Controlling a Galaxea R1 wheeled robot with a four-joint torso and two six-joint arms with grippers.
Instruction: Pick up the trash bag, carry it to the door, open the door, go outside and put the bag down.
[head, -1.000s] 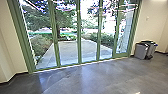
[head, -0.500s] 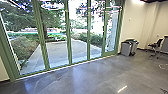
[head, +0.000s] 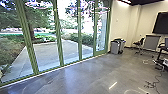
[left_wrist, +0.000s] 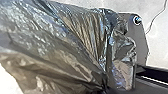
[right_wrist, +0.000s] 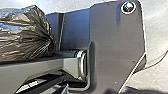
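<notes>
The shiny, crinkly trash bag (left_wrist: 62, 45) is by the robot's flat plate (left_wrist: 141, 42). Green bars (head: 58, 37) edge tall glass (head: 45, 47). I can't tell if the left gripper or right gripper is squeezed together.

Looks across a grey floor (head: 82, 75) to green-framed glass panels (head: 58, 37), and through them to a paved yard (head: 47, 53) edged with shrubs (head: 11, 51). Also takes in grey bins (head: 115, 47) beside a pale wall (head: 121, 22), a wheeled chair (head: 138, 43) and black cables (head: 150, 84) on the floor.
</notes>
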